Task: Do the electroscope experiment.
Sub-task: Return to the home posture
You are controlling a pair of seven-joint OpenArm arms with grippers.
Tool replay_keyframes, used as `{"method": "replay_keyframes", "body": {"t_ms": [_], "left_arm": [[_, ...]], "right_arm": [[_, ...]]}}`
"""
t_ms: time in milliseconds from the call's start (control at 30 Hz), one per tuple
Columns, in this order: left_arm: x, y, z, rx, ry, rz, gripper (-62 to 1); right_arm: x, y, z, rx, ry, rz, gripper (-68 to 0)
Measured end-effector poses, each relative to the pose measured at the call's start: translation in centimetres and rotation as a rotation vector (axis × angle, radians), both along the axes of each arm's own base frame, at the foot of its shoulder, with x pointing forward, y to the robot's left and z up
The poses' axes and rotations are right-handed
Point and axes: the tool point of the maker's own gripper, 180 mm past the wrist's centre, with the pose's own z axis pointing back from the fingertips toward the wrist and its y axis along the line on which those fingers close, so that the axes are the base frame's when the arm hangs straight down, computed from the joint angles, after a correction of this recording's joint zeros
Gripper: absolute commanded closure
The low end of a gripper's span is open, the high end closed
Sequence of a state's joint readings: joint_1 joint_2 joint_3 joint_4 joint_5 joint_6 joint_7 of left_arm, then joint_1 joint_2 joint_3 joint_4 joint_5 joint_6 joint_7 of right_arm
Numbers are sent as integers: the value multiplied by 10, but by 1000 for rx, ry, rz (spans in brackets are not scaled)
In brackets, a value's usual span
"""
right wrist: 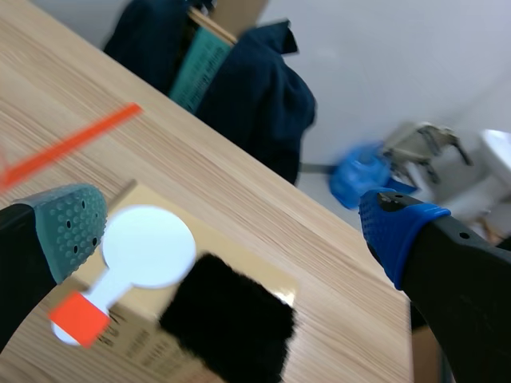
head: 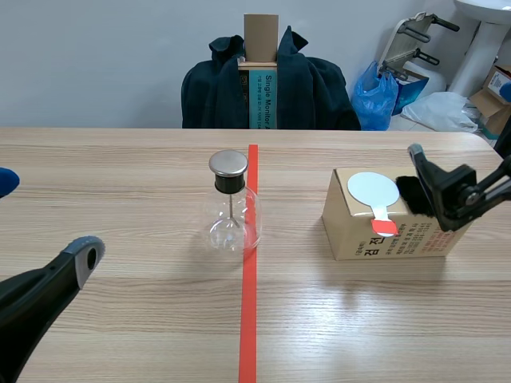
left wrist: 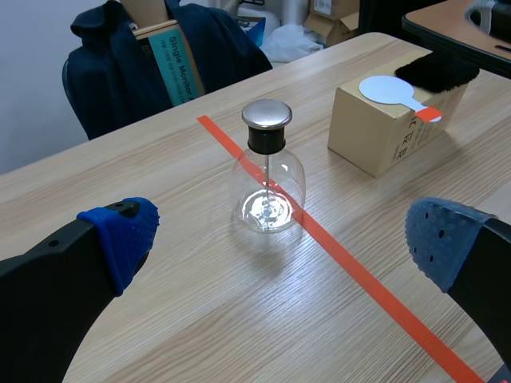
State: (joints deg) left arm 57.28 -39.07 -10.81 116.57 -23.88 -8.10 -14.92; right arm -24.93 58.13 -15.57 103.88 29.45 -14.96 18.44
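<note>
The electroscope (head: 231,209), a clear glass flask with a metal cap and rod, stands at the table's middle beside the tape line. A cardboard box (head: 383,227) lies to its right. On the box rest a white disc paddle (head: 372,191) with a red handle tip and a black fur pad (head: 411,195). My right gripper (head: 431,179) hovers open over the box's right end, above the fur (right wrist: 227,327) and the paddle (right wrist: 148,247). My left gripper (left wrist: 283,243) is open and raised at the near left, facing the flask (left wrist: 267,191) from a short distance.
An orange-red tape line (head: 249,279) runs down the table's middle. Behind the far edge stands a chair draped in a dark jacket (head: 319,92), with a boxed item leaning on it. A blue bag (head: 379,92) and cartons sit at the back right.
</note>
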Motion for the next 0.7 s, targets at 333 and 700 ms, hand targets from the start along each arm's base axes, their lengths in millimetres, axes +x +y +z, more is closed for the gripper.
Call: {"method": "replay_keyframes", "body": {"t_ms": [333, 700], "left_arm": [[0, 0, -1, 3, 4, 0, -623], [0, 0, -1, 3, 4, 0, -623]], "right_arm": [[12, -36, 54, 203, -157, -99, -679], [1, -18, 23, 161, -67, -54, -679]]}}
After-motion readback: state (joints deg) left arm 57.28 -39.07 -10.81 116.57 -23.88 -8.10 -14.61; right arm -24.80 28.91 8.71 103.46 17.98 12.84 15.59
